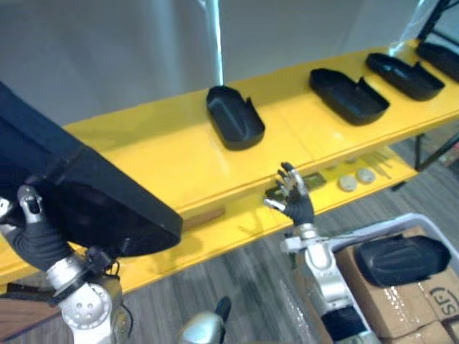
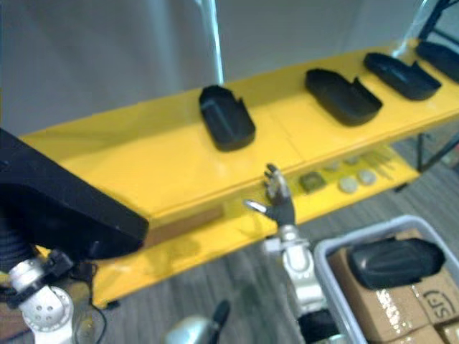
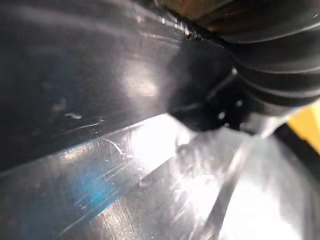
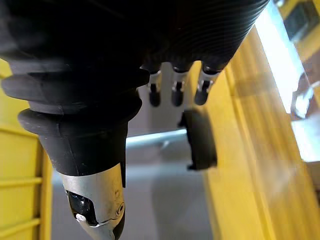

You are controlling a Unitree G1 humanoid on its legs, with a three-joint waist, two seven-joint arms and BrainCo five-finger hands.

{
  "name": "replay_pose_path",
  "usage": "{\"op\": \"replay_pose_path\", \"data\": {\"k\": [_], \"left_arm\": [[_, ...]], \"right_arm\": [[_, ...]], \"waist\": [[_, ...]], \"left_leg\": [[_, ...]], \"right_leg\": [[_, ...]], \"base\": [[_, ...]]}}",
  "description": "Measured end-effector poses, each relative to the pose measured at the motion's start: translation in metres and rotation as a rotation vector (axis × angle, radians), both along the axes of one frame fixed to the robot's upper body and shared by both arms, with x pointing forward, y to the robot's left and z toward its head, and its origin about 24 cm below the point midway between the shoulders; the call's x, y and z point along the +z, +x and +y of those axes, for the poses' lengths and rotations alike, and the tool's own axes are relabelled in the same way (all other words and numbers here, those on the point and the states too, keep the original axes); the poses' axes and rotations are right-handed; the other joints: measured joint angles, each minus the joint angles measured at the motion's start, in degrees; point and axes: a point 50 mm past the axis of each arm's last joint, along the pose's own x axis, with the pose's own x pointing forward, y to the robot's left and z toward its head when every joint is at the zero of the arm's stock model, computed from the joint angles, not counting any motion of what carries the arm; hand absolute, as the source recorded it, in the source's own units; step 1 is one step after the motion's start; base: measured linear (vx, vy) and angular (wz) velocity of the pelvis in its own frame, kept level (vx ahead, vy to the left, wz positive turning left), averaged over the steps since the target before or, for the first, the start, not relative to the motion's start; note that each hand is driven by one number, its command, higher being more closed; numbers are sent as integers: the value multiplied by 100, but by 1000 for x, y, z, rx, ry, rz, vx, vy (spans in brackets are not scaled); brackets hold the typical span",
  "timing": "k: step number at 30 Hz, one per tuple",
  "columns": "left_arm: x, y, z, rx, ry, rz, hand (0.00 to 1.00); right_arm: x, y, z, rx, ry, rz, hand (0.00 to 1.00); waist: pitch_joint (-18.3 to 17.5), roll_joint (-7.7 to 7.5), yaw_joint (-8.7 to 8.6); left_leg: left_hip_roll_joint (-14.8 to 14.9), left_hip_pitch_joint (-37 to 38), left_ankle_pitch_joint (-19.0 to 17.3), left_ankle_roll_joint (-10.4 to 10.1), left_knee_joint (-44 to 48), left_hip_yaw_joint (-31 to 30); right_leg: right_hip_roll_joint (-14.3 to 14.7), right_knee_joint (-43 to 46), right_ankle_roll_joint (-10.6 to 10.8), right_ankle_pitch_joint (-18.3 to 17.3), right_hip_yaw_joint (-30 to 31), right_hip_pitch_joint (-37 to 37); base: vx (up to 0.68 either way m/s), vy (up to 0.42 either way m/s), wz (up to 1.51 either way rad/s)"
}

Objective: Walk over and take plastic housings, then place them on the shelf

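Observation:
A large black plastic housing (image 1: 79, 186) hangs over the left end of the yellow shelf (image 1: 165, 158). My left hand (image 1: 32, 229) is under its near edge, thumb curled up against it. The left wrist view shows the housing's glossy surface (image 3: 90, 75) close up. Several more black housings lie along the shelf top: one in the middle (image 1: 234, 117), one further right (image 1: 349, 95), and two at the far right (image 1: 405, 75). My right hand (image 1: 295, 201) is open, fingers (image 4: 175, 90) straight and holding nothing, in front of the shelf's lower level.
At lower right, a white bin (image 1: 430, 222) holds cardboard boxes (image 1: 401, 304) with another black housing (image 1: 401, 259) on top. Small round parts (image 1: 356, 179) lie on the lower shelf level. A grey wall stands behind the shelf.

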Motion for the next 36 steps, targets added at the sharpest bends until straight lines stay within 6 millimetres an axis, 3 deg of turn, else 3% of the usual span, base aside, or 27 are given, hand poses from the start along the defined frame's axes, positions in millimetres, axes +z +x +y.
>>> {"op": "replay_pose_path", "data": {"k": [4, 11, 18, 22, 24, 26, 27, 29, 32, 33, 34, 36], "left_arm": [[-9, -4, 0, 8, -19, 43, 100], [-12, -6, -1, 12, -25, 59, 100], [-17, -10, -2, 38, -67, 78, 100], [-14, -15, 3, 58, -38, 78, 100], [-12, -18, 7, 84, -32, 66, 100], [-6, -14, 8, 78, 3, 48, 100], [-2, -12, 8, 88, 27, 35, 100], [1, -9, 7, 96, 17, 6, 100], [10, 1, 5, 88, 4, -54, 100], [14, 7, 5, 79, 11, -72, 100], [16, 18, 5, 58, 21, -72, 100], [13, 25, 5, 46, 18, -52, 100]], "right_arm": [[-1, -9, -7, -21, 11, -1, 0], [-12, -18, -13, -20, 7, 37, 0], [-11, -19, -8, -17, 36, 21, 0], [-11, -24, -6, -6, 47, 18, 0], [-12, -28, -6, 5, 44, 21, 0], [-11, -27, -5, 8, 47, 16, 0], [-10, -25, -4, 15, 40, 10, 0], [-4, -22, -3, 19, 35, -20, 0], [9, -15, -8, 25, 2, -83, 0], [18, -11, -13, 23, -10, -118, 0], [28, -8, -21, 0, -20, -157, 0], [34, -6, -27, -15, -20, -184, 0]], "waist": [[40, -37, -44], [115, 54, -251], [293, 25, -254], [103, -179, -99], [-25, -248, -21], [-58, -284, -78], [-65, -290, -102], [-69, -178, -169], [-182, 50, -214], [-225, 111, -279], [-245, 104, -332], [-267, 60, -357]], "left_leg": [[148, 0, -75, -168, 71, 318], [286, -123, -130, -178, 241, 752], [211, -632, -722, -28, 1401, 933], [130, -828, -1224, 213, 1896, 1309], [69, -816, -1506, 342, 2047, 1264], [-29, -676, -1563, 393, 1956, 1074], [-65, -462, -1584, 433, 1821, 960], [-37, -38, -1585, 434, 1567, 735], [166, 333, -1621, 338, 1271, 367], [235, 408, -1681, 235, 1261, 139], [239, 505, -1750, 116, 1268, -137], [232, 596, -1817, 2, 1272, -332]], "right_leg": [[73, -140, 185, -231, 165, 7], [24, 230, 145, -437, 306, -235], [-224, 786, 327, -776, 295, -353], [-323, 435, 375, -873, 261, -161], [-510, 2050, 37, -491, 529, -725], [-683, 3127, -96, 110, 759, -1234], [-767, 3665, -163, 73, 840, -1444], [-653, 3723, -220, -157, 790, -1578], [-169, 2592, -242, -438, 937, -1933], [108, 1833, -168, -393, 1364, -2049], [296, 1199, 49, -258, 2063, -2171], [352, 907, 223, -122, 2461, -2259]], "base": [[-129, -76, -35], [-140, 28, -12], [-11, 88, 7], [193, 121, 12], [361, 83, 17], [357, 100, 49], [375, 43, 51], [371, -6, 43], [321, -63, 57], [322, -167, 111], [264, -192, 111], [230, -286, 101]]}}
